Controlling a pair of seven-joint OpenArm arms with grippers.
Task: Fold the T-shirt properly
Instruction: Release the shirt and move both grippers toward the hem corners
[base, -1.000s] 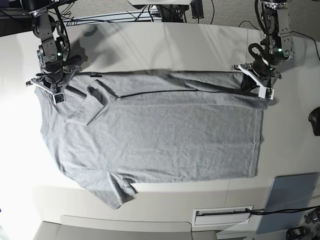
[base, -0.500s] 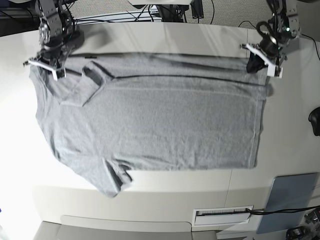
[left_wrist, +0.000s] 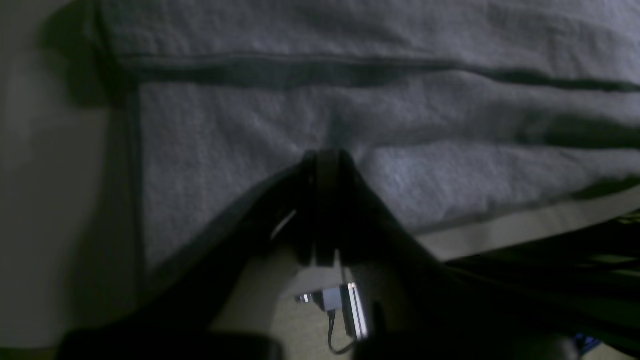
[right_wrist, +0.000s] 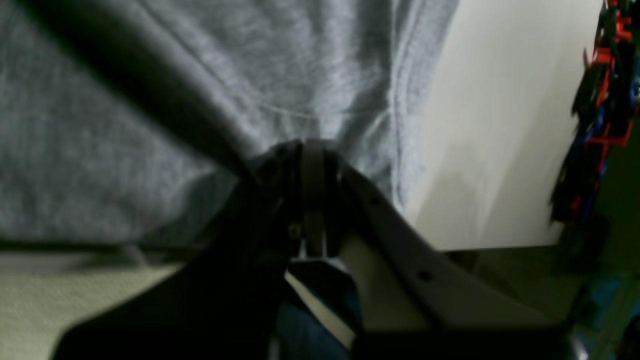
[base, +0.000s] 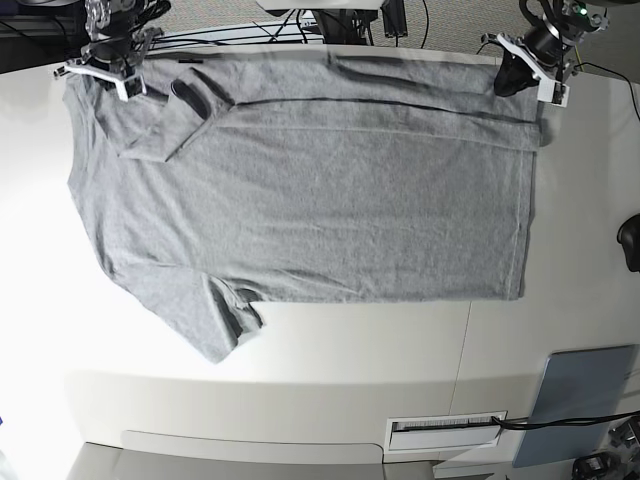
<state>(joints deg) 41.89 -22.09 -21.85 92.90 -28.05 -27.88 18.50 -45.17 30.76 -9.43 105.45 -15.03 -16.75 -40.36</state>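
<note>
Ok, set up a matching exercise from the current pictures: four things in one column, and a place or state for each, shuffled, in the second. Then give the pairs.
Things
1. T-shirt
2. left gripper
3. right gripper
4. grey-blue pad

Places or states
A. lies flat at the table's near right corner in the base view, apart from the cloth
B. shut on the hem-end corner, top right of the base view
C. held up by two corners over the white table, plain side up
D. shut on the sleeve-end corner, top left of the base view

Pairs: 1-C, 2-B, 3-D, 4-A
</note>
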